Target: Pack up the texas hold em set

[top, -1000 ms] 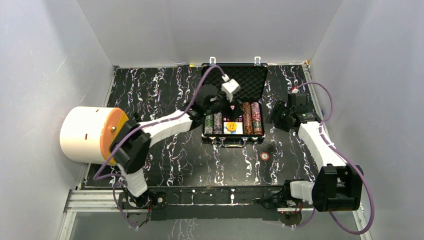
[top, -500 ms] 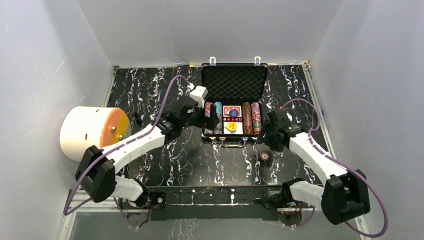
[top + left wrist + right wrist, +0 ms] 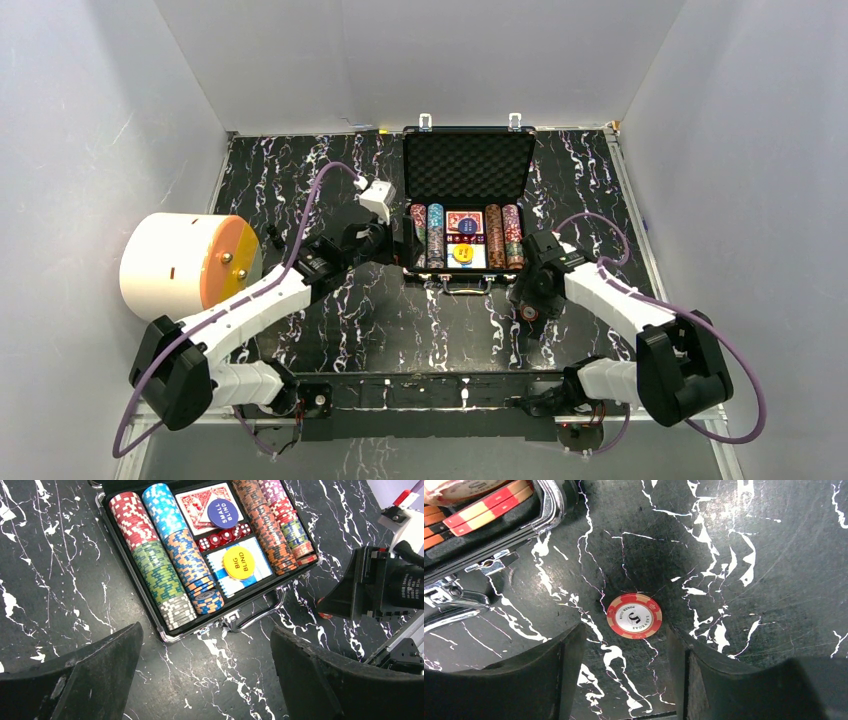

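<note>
The black briefcase [image 3: 467, 168] lies open at the back middle of the table, lid up. Rows of multicoloured poker chips [image 3: 167, 567] fill it, beside a red card deck [image 3: 192, 507], red dice [image 3: 225, 536], a blue small blind button [image 3: 220, 512] and a yellow big blind button [image 3: 239, 562]. My left gripper [image 3: 206, 632] hovers open and empty just before the case's left front corner. One loose red-and-white poker chip [image 3: 634, 615] lies flat on the table right of the case handle [image 3: 265, 614]. My right gripper [image 3: 626, 640] is open just above it, a finger on either side.
A big white drum with an orange face [image 3: 180, 268] lies at the left table edge, close to my left arm. The case's chrome corner [image 3: 549, 500] is a short way behind the loose chip. White walls enclose the black marbled table [image 3: 400, 320].
My left gripper opened wide and drew back left out of the case to its front corner. My right arm swung down and inward until it stood over the loose chip.
</note>
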Motion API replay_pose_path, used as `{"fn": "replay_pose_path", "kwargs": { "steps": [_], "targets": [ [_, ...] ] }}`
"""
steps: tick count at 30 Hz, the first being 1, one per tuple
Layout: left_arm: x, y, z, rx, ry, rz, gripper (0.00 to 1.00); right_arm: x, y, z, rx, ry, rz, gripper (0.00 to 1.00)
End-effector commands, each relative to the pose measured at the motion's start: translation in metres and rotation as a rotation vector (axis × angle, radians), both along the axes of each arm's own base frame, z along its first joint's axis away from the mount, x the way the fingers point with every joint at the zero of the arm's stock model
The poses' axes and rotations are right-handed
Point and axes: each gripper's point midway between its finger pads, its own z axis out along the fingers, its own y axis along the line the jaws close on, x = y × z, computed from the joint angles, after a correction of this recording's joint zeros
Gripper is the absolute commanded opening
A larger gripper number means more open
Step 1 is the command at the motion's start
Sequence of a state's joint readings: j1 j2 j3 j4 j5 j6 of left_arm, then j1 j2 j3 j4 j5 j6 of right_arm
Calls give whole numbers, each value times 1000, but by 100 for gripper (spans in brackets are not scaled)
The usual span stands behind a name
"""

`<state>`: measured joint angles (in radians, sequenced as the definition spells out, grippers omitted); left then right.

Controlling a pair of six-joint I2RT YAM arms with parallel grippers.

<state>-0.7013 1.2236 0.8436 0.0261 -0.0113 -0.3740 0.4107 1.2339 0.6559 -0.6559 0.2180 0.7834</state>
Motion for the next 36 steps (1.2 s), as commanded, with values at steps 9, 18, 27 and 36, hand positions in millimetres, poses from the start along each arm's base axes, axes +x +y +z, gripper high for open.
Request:
{"fn": "replay_pose_path", "kwargs": {
  "steps": [9, 18, 27, 36],
  "targets": [
    [0, -11, 1, -38, 7, -38, 98, 0, -8, -20, -66, 34, -36, 62],
    [-3, -19, -4, -63, 37, -65, 98, 0, -8, -32, -72, 49, -22, 48],
    [-22, -49, -13, -169, 133, -210, 98, 9, -2, -18, -39, -11, -9, 42],
    [-48, -104, -38, -337, 267, -260, 92, 19, 28, 12, 133, -84, 30, 43]
  ]
}}
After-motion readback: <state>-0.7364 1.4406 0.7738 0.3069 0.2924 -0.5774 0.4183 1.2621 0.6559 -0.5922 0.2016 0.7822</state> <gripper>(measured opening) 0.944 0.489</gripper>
